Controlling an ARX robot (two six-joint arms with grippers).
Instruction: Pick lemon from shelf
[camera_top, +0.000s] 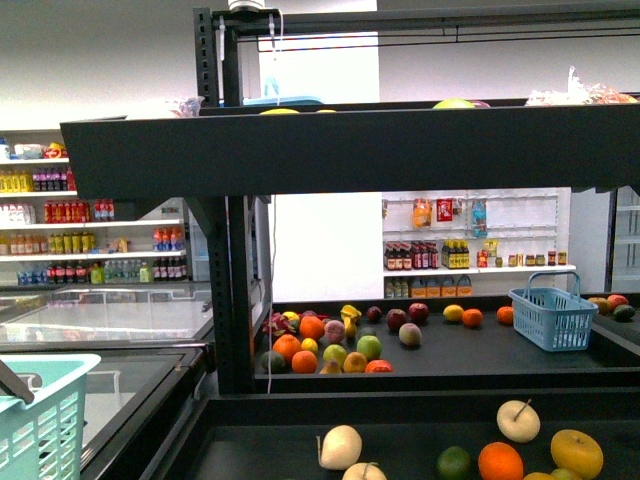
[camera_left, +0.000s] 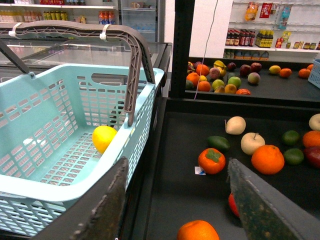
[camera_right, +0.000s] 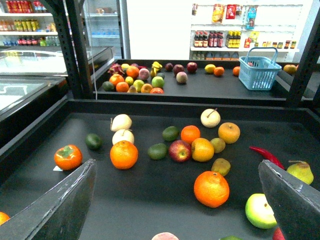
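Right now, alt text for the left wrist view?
A lemon lies inside a light-teal basket beside the black shelf, where oranges, pale apples and green fruits are scattered. The left gripper frames the shot, jaws open and empty.

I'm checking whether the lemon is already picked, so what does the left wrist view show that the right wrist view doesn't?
Only the left wrist view shows the lemon, lying inside the light teal basket beside the shelf. Only the right wrist view shows the red chili and the pear. Both show the persimmon and white pears among oranges, with each gripper's jaws open and empty.
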